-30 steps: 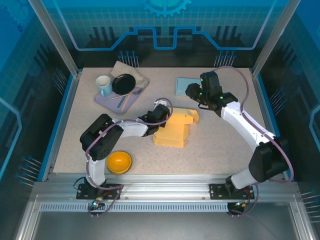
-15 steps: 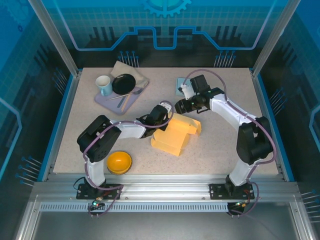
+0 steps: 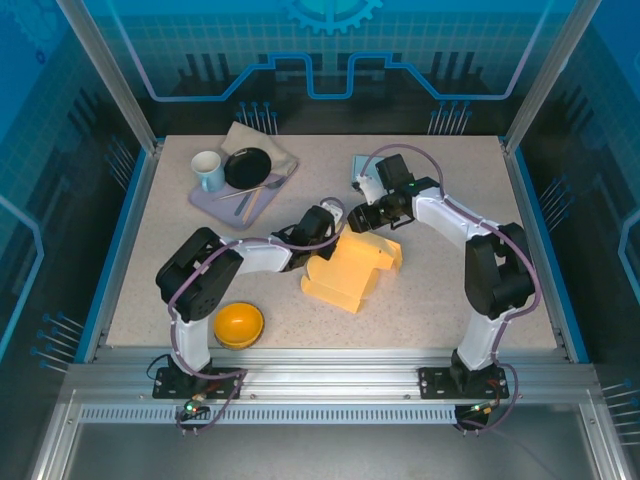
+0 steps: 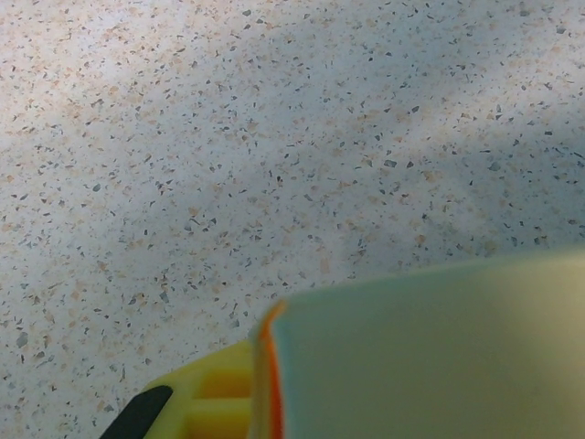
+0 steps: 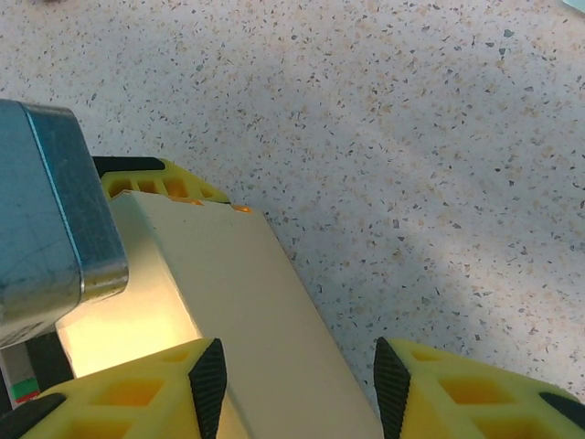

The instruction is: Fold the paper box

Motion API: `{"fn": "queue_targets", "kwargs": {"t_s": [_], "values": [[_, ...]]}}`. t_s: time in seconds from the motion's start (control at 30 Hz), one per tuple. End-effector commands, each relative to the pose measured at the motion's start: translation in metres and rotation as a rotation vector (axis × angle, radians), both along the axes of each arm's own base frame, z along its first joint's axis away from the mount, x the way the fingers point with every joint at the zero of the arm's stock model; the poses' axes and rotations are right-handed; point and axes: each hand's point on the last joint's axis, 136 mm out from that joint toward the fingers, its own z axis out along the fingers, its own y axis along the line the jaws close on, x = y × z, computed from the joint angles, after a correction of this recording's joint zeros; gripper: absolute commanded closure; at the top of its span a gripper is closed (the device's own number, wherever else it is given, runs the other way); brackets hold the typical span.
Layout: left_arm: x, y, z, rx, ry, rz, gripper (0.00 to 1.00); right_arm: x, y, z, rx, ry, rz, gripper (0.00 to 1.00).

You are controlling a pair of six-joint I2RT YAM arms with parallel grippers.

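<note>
The yellow paper box (image 3: 350, 268) lies part folded at the table's middle, turned at an angle. My left gripper (image 3: 326, 228) is at its far left corner, shut on a flap. In the left wrist view that flap (image 4: 430, 357) stands close up, next to one yellow finger (image 4: 206, 402). My right gripper (image 3: 366, 214) is at the box's far edge, open. In the right wrist view its black pads (image 5: 208, 382) straddle a pale panel of the box (image 5: 260, 311), with speckled table under the right-hand pad. The left gripper's yellow finger (image 5: 155, 181) shows beyond the panel.
A tray (image 3: 205, 197) at the back left holds a white cup (image 3: 207, 170), a black plate (image 3: 247, 167) and cutlery. An orange bowl (image 3: 239, 324) sits near the front left. A blue-green sheet (image 3: 360, 168) lies behind the right gripper.
The right arm swung in from the back right and brought its gripper down to the box's far edge. The box turned and shifted slightly. The left gripper kept its hold.
</note>
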Motion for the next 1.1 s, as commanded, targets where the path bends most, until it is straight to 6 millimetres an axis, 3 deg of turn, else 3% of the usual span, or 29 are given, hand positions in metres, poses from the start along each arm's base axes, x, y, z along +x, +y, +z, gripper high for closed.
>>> {"fn": "queue_targets", "kwargs": {"t_s": [0.0, 0.17, 0.37, 0.57, 0.7, 0.83, 1.07], "values": [[-0.022, 0.016, -0.05, 0.079, 0.16, -0.008, 0.96, -0.016, -0.011, -0.035, -0.063, 0.088, 0.01, 0.52], [-0.021, 0.015, -0.053, 0.084, 0.166, -0.01, 0.96, -0.025, 0.005, -0.004, 0.056, 0.06, 0.07, 0.48], [-0.019, 0.011, -0.055, 0.083, 0.168, -0.021, 0.96, -0.036, 0.002, 0.003, 0.076, 0.084, 0.124, 0.45], [-0.019, 0.011, -0.059, 0.093, 0.176, -0.027, 0.94, -0.03, -0.015, -0.015, -0.019, 0.104, 0.093, 0.45], [-0.019, 0.013, -0.062, 0.094, 0.178, -0.021, 0.8, -0.023, -0.026, -0.027, -0.046, 0.124, 0.052, 0.46], [-0.019, 0.015, -0.06, 0.073, 0.181, -0.007, 0.73, -0.018, -0.031, -0.026, -0.038, 0.121, 0.033, 0.47], [-0.008, 0.018, -0.044, -0.006, 0.145, 0.048, 0.78, -0.017, -0.03, -0.022, 0.0, 0.125, 0.035, 0.49]]}}
